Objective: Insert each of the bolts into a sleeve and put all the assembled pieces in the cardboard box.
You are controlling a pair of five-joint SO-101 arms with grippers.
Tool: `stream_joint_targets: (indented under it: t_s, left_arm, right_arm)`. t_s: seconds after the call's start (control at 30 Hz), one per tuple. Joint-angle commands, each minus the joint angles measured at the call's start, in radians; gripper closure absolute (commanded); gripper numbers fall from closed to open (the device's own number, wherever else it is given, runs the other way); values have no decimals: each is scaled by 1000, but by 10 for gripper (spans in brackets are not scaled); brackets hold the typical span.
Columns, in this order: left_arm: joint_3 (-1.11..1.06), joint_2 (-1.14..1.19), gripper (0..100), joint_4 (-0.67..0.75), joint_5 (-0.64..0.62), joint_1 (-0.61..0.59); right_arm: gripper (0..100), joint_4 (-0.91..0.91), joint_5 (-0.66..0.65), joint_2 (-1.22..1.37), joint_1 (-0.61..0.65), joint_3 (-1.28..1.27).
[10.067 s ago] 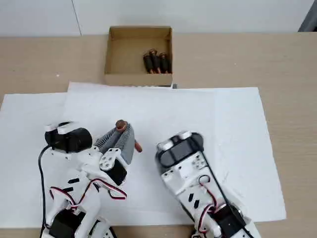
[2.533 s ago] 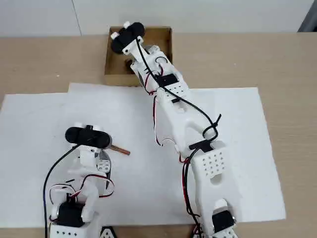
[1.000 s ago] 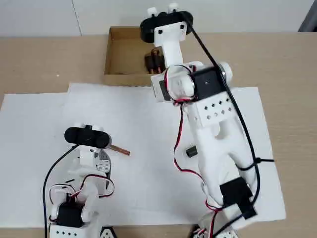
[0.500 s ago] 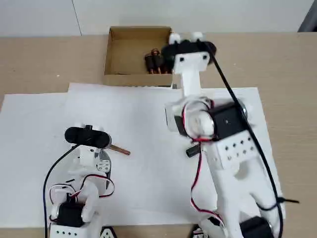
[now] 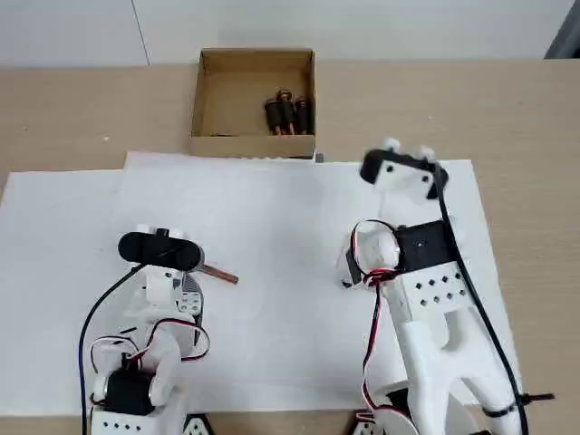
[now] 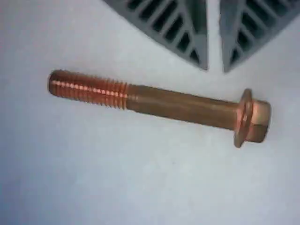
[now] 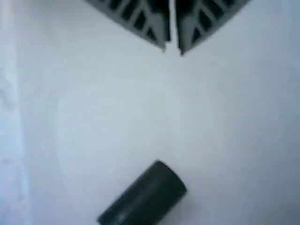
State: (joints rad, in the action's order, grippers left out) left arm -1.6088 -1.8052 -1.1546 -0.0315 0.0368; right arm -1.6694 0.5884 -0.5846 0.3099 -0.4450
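Left gripper (image 6: 214,68): empty, closed to a narrow slit, held just beside one bare bolt (image 6: 159,105) laid on the paper (image 5: 290,208). Right gripper (image 7: 172,49): likewise closed and empty, near one loose sleeve (image 7: 145,197). Several assembled pieces (image 5: 288,112) are lodged in the cardboard box (image 5: 207,100). One pair is judged unjoined and unboxed.

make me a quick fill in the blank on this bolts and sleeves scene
1. The loose bolt lies flat on white ____.
2. The lone sleeve is ____ in colour.
3. The assembled pieces sit inside the cardboard ____.
Missing words: paper; black; box.
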Motion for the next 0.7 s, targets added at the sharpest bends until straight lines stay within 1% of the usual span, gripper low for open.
stream_joint_targets:
  t_s: [0.0,0.2,0.37,0.43,0.6,0.67]
  left_arm:
    - [5,-12,994,5,-5,3]
    - [5,-12,994,5,-5,5]
    - [5,-12,994,5,-6,5]
    - [5,-12,994,5,-6,5]
    - [5,-12,994,5,-6,5]
    - [5,-12,994,5,-6,5]
  right_arm:
    - [994,39,83,21,-7,-40]
    - [994,128,101,96,-7,-43]
    - [991,139,133,188,-8,-38]
    - [953,139,146,223,-8,-18]
    - [786,139,147,295,-8,31]
    - [772,150,147,315,-8,37]
